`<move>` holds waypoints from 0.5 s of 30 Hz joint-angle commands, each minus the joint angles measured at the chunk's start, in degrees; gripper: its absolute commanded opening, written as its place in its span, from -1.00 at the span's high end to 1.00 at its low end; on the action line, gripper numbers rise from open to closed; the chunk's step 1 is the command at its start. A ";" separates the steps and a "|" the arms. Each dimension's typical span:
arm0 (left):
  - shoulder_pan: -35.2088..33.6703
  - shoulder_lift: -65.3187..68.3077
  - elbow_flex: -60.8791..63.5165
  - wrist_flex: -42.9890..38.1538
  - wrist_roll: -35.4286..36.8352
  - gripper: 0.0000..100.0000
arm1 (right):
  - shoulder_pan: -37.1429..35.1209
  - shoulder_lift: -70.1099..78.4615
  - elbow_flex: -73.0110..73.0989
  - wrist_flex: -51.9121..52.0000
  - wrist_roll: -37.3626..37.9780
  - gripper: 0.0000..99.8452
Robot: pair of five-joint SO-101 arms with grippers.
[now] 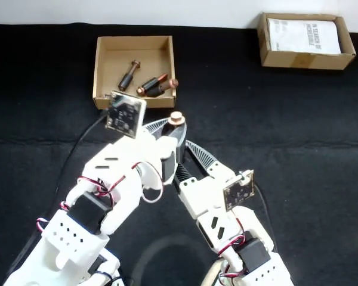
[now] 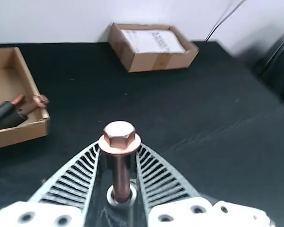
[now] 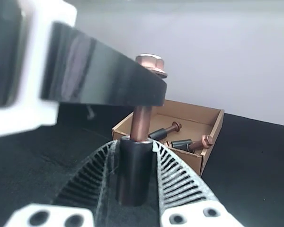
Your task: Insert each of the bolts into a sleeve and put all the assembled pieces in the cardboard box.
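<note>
Left gripper (image 2: 119, 150) clamps the copper bolt (image 2: 119, 138), shank partly inside the black sleeve (image 3: 134, 177) the right gripper (image 3: 134, 147) clamps

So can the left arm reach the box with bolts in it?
Probably yes: the open brown cardboard box sits just ahead, nothing between, though the arm's jaws hold the copper hex-head bolt.

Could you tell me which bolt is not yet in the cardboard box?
The bolt in the left gripper, head up, its shank entering the sleeve in the right gripper; the other bolts lie inside the cardboard box.
</note>
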State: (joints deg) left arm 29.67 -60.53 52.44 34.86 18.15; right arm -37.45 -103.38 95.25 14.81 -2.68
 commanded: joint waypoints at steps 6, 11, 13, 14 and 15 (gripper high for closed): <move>2.86 -0.40 -6.46 19.08 -14.15 0.74 | -0.40 -0.57 -0.48 -1.19 5.01 0.99; 1.89 -0.40 -9.10 28.04 -14.15 0.64 | -0.40 -0.57 -0.48 -1.27 5.63 0.99; 1.80 -0.40 -10.86 31.30 -14.15 0.64 | -0.40 -0.57 -0.48 -1.27 6.68 0.99; 1.27 -0.40 -12.18 33.23 -14.15 0.63 | -0.40 -0.57 -0.48 -1.27 7.12 0.99; 0.84 -0.40 -13.49 34.90 -14.24 0.63 | -0.31 -0.57 -0.48 -1.27 7.56 0.99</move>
State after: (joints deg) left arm 31.43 -60.53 42.86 65.19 4.44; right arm -37.80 -103.38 95.25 14.81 3.65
